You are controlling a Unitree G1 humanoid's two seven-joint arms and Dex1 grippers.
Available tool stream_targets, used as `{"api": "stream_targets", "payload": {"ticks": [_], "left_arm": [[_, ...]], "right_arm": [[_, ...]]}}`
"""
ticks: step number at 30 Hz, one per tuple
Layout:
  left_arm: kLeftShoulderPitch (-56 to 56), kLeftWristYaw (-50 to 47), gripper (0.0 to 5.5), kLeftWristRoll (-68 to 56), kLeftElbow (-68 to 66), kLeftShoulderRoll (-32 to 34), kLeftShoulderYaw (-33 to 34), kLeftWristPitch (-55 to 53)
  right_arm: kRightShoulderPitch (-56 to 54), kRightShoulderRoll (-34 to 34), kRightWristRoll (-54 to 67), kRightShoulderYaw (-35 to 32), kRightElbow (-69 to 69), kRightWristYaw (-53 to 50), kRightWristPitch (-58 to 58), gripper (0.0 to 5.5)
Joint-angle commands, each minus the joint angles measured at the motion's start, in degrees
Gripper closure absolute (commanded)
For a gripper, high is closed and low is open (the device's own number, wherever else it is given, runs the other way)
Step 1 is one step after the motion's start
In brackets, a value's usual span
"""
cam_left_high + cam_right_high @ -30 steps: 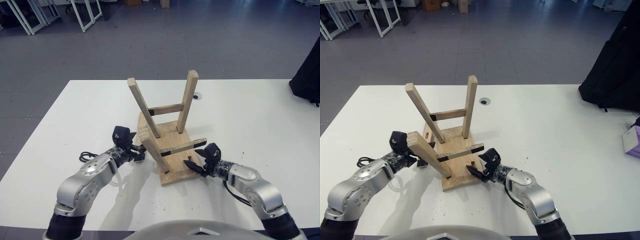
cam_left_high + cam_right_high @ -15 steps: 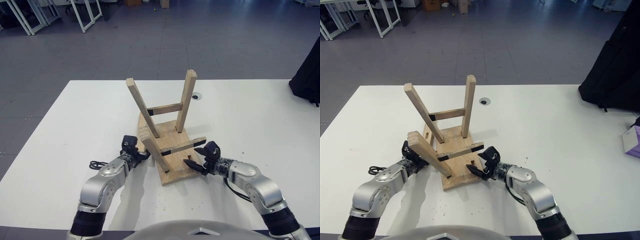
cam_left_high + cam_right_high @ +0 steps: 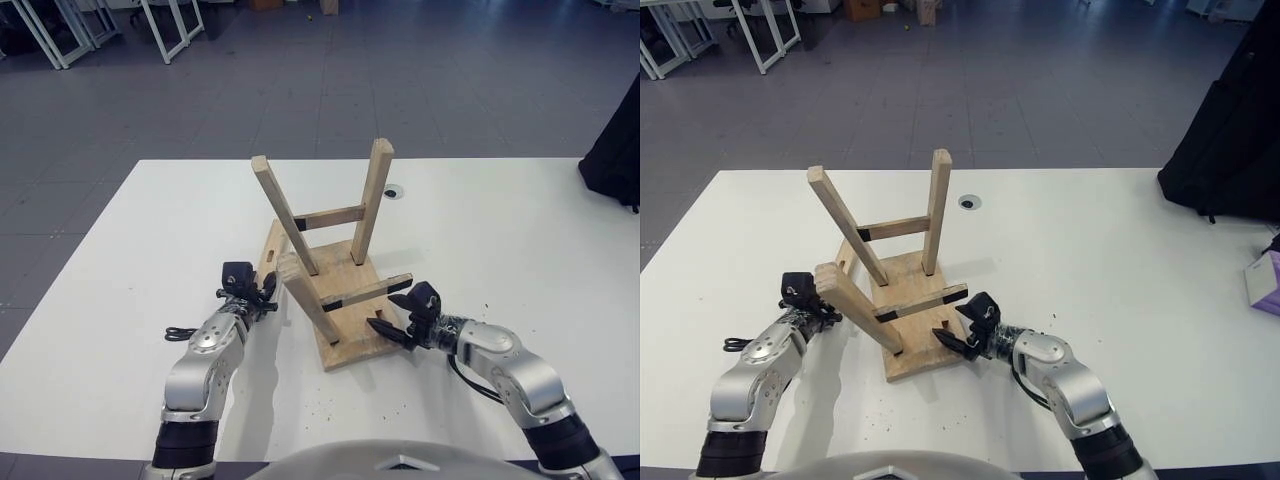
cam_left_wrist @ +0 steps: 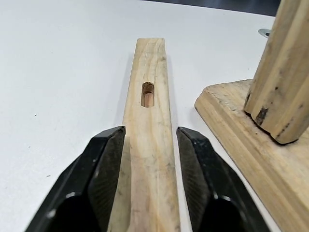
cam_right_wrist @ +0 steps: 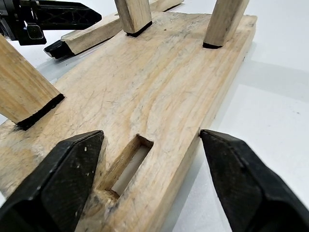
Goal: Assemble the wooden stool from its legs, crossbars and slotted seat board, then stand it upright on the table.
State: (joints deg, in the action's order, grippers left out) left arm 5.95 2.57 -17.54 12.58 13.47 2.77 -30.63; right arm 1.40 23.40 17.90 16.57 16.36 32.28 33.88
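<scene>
- Table (image 3: 520, 230) is carrying the upturned stool (image 3: 350, 345) near its front middle. The step in hand looks to be fetching the fourth leg, so the seat board (image 5: 159, 92) is wanting a steady hold meanwhile.
- Right gripper (image 5: 150, 137) is spreading wide across the board's near corner, one finger over the wood and one past the edge. Closing there should be pinning the board without covering the empty slot (image 5: 128, 162).
- Left gripper (image 4: 148, 140) is straddling the loose leg (image 4: 150, 72), which is lying flat just beside the board's left edge. Its fingers are parted and not visibly pressing. I'd be closing squarely on the leg's flat sides, then lifting level so it isn't knocking the nearest standing leg (image 4: 280, 72).
- Stool is looking three-quarters built: three legs (image 3: 372, 200) are standing in the board, splaying slightly.
- Two crossbars (image 3: 333, 217) are bridging them, dark at the ends.
- Loose leg is showing a small peg hole (image 4: 147, 93) on its upper face.
</scene>
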Motion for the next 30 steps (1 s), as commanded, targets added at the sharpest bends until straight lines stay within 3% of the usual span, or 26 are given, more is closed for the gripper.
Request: {"api": "stream_targets", "payload": {"ticks": [1,6,13,19,26,30], "left_arm": [[-0.08,0.63,4.21,1.86,-2.98,0.23,1.12,0.71],[-0.01,2.28,4.49,3.43,-3.72,0.88,0.51,1.13],[-0.03,4.35,3.43,3.74,-0.91,0.43,0.27,2.18],[-0.29,4.43,2.43,5.31,-2.01,0.67,0.29,1.41],[0.06,5.19,2.43,6.16,-3.46,0.76,-0.53,-1.20],[0.03,5.49,2.99,3.96,-2.85,-0.20,1.37,-3.92]], "right_arm": [[-0.47,1.44,-0.15,-1.98,1.08,-0.75,3.88,1.82],[-0.56,1.03,-0.07,-2.52,2.56,-0.79,5.42,1.82],[-0.73,0.28,-0.11,-2.10,3.56,-1.30,6.26,1.82],[-1.35,0.39,6.83,-7.27,7.53,1.81,8.66,1.82],[-1.60,4.46,12.12,-15.27,5.53,5.08,9.92,1.82],[-1.92,4.34,12.23,-16.09,4.04,4.44,9.56,1.82]]}}
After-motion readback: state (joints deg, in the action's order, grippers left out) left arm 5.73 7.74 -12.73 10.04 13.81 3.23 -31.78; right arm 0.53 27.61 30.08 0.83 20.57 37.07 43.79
